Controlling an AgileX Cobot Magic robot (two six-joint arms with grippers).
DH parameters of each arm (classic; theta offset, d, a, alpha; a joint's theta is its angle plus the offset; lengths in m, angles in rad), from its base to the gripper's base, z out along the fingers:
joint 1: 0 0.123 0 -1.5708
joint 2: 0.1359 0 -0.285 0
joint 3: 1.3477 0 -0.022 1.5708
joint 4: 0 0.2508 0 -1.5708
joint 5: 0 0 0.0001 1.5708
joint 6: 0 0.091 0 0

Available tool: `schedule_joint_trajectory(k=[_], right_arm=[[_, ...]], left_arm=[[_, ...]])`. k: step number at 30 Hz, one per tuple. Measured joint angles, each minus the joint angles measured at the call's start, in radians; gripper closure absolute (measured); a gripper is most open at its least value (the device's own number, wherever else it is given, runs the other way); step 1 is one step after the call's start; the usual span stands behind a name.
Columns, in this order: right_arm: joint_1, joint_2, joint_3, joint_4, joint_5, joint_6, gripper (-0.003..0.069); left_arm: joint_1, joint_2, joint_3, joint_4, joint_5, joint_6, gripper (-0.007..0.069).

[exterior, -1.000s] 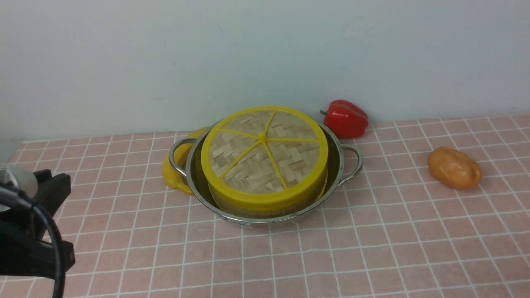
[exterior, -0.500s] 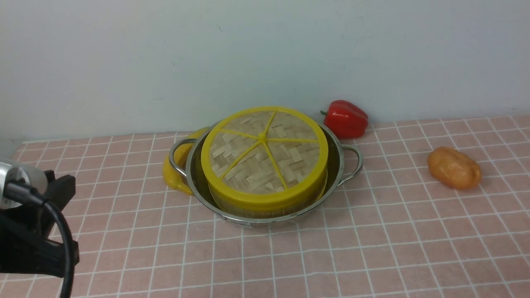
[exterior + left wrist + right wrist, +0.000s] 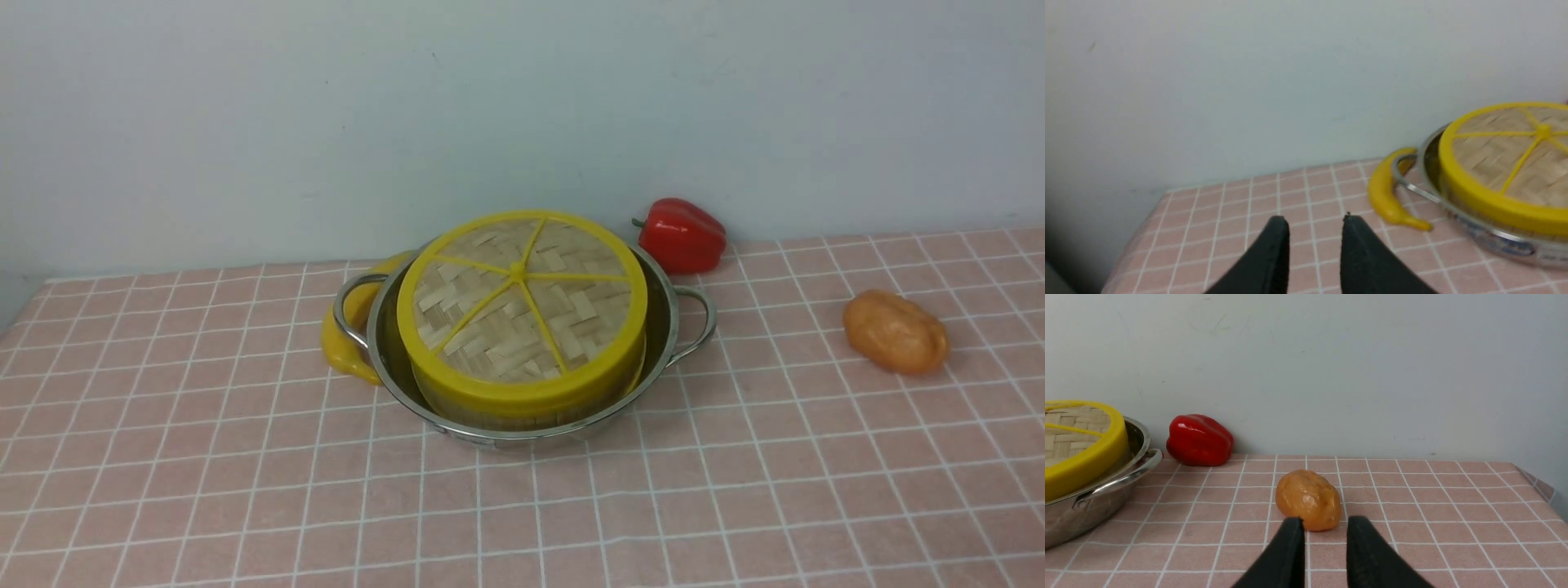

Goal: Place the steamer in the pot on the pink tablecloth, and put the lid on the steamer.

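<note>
Item: lid (image 3: 521, 304). Flat woven-bamboo disc, yellow rim, five yellow spokes. Sits on top of the steamer (image 3: 522, 407), slightly tilted, its near edge lower in the front view. Appears seated all round; the far rim cannot be checked.

Item: steamer. Only a band of bamboo wall shows below the lid. Stands inside the pot (image 3: 392, 359), off-centre toward the near wall.

Item: pot. Shiny steel, two looped handles pointing left and right. Rests on the pink tablecloth (image 3: 245, 490) over the worktop, near the back wall.

Item: left tool (image 3: 1312, 222). Black fingers (image 3: 1274, 245) apart with a narrow gap, nothing between them. Absent from the front view. The pot lies ahead and to its right, well apart.

Item: right tool (image 3: 1325, 526). Fingers apart, nothing held. The pot lies ahead and to its left, well apart; a brown potato (image 3: 1308, 499) lies just ahead of the tips.

Sundries: banana (image 3: 1386, 192) touching the pot's left handle; red bell pepper (image 3: 682, 234) behind the right handle.

Governing relation: round stack, no long axis; it sits between the two tools, neither clearly nearer.

Judgement: both placements look done; any further move would be a small levelling press on the lid.
</note>
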Motion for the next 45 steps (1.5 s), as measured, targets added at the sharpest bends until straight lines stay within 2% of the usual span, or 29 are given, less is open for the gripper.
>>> schedule_joint_trajectory(k=[6,10,16,45], right_arm=[[0.000,0.000,0.000,0.000,0.002,0.001,0.0457],[0.000,0.001,0.000,0.000,0.004,0.001,0.0443],[0.000,0.001,0.000,0.000,0.004,0.001,0.0427],[0.000,0.001,0.000,0.000,0.004,0.001,0.0416]], left_arm=[[0.036,-0.184,0.218,0.000,-0.014,0.006,0.0433],[0.036,-0.202,0.307,-0.019,-0.109,-0.001,0.0424],[0.036,-0.205,0.332,-0.026,-0.170,-0.005,0.0419],[0.036,-0.205,0.332,-0.026,-0.170,-0.005,0.0382]])
